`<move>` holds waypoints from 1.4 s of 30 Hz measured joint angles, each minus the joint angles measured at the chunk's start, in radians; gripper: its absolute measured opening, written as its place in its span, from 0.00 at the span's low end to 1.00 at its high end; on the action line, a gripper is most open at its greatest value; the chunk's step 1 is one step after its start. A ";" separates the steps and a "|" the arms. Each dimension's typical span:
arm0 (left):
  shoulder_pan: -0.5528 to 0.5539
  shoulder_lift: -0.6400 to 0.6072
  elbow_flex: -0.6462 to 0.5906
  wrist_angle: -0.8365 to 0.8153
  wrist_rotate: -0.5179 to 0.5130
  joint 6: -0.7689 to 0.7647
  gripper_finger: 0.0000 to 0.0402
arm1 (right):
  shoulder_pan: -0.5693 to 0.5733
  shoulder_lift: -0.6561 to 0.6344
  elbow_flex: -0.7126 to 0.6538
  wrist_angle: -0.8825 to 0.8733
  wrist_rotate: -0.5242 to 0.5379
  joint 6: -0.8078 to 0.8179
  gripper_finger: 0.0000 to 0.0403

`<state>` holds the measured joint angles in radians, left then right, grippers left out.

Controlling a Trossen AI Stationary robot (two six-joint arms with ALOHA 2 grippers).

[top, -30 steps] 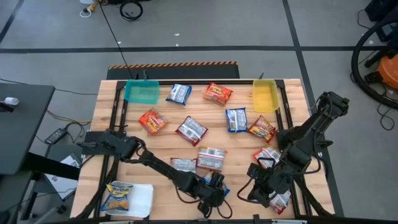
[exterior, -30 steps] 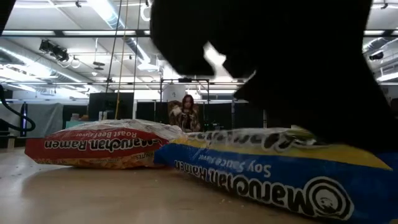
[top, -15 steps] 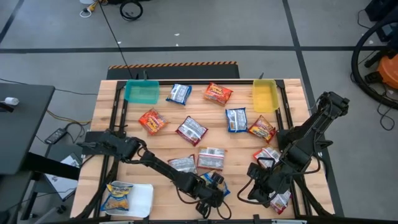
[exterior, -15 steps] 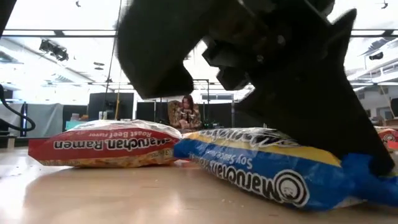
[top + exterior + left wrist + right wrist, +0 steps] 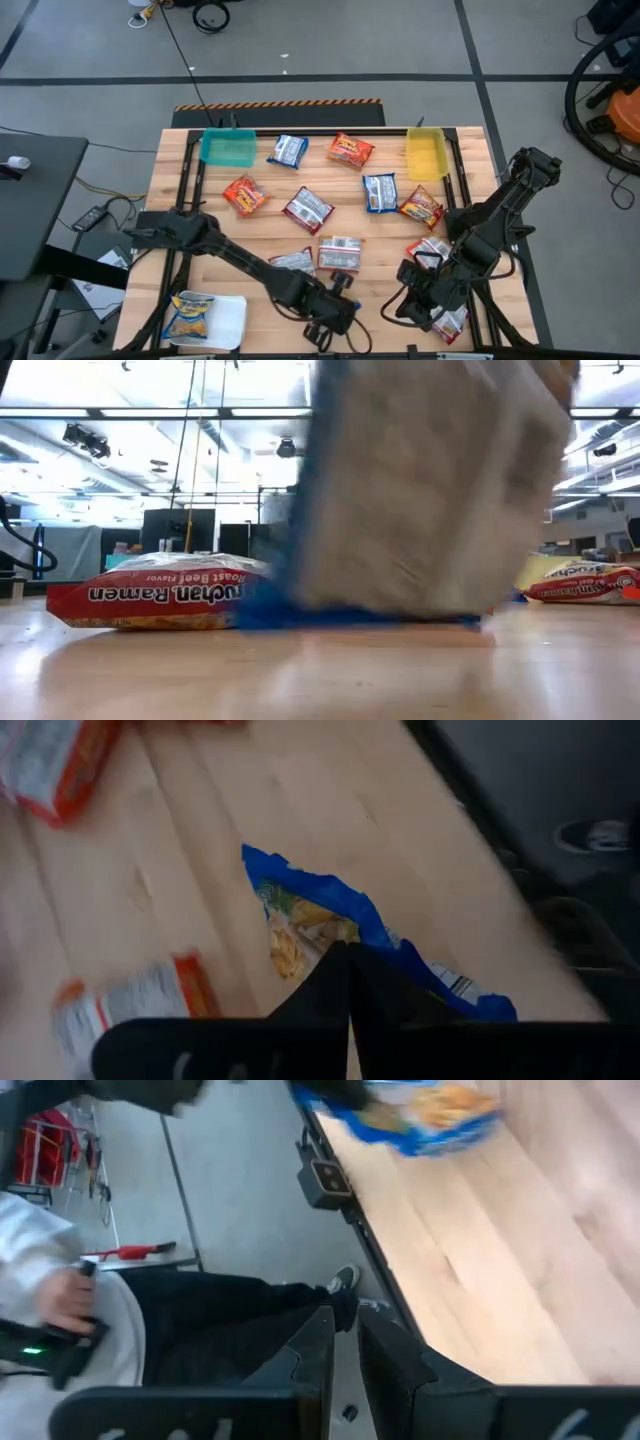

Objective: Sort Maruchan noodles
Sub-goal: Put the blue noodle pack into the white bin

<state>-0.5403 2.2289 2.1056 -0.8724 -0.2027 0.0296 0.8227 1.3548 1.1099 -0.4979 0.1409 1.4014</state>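
Note:
My left gripper (image 5: 333,312) is near the table's near edge, in the middle, shut on a blue-and-yellow noodle packet (image 5: 322,912). In the low view this packet (image 5: 420,490) stands tipped up, large and blurred. My right gripper (image 5: 413,303) waits at the near right with a narrow gap between its fingers (image 5: 322,1342), holding nothing. A red-and-white packet (image 5: 452,322) lies beside it. Orange (image 5: 245,195), blue (image 5: 380,192) and red-and-white (image 5: 307,210) packets lie flat across the table. My left gripper pinches the blue-and-yellow packet between its two fingers, on its yellow face beside the blue edge (image 5: 338,938). The fingers hide the exact place. The packet is tipped up on end, its lower blue edge (image 5: 370,616) at or just above the table.
A teal tray (image 5: 228,148) and a yellow tray (image 5: 425,153) stand at the far edge. A white tray (image 5: 228,322) at the near left holds one blue-and-yellow packet (image 5: 188,315). A red packet (image 5: 155,592) lies left of the raised one. A seated person (image 5: 70,1295) is beyond the near edge.
My left gripper has gone a little toward the table's left edge and up with the blue-and-yellow packet. The packet lay flat a second ago, then rose at one end, and now stands tipped up on end. My right arm has kept still.

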 joint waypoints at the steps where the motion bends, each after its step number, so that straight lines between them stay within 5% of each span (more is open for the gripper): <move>1: -0.010 -0.012 0.017 -0.046 -0.005 -0.035 0.01 | 0.000 0.000 0.000 0.000 0.008 -0.008 0.13; 16: -0.278 -0.220 0.062 -0.699 -0.155 -0.962 0.00 | 0.000 0.000 -0.001 -0.008 0.186 -0.063 0.13; 26: -0.502 -0.273 -0.084 -0.697 -0.313 -1.536 0.00 | 0.000 0.000 -0.001 -0.005 0.260 -0.077 0.13; 31: -0.552 -0.282 -0.208 -0.700 -0.228 -1.670 0.00 | 0.000 0.000 -0.001 -0.004 0.261 -0.073 0.13; 42: -0.569 -0.321 -0.314 -0.695 -0.249 -1.782 0.00 | 0.000 0.000 -0.001 -0.001 0.261 -0.070 0.13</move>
<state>-1.1094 1.9079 1.7913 -1.5671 -0.4521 -1.7523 0.8227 1.3548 1.1091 -0.4988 0.4023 1.3315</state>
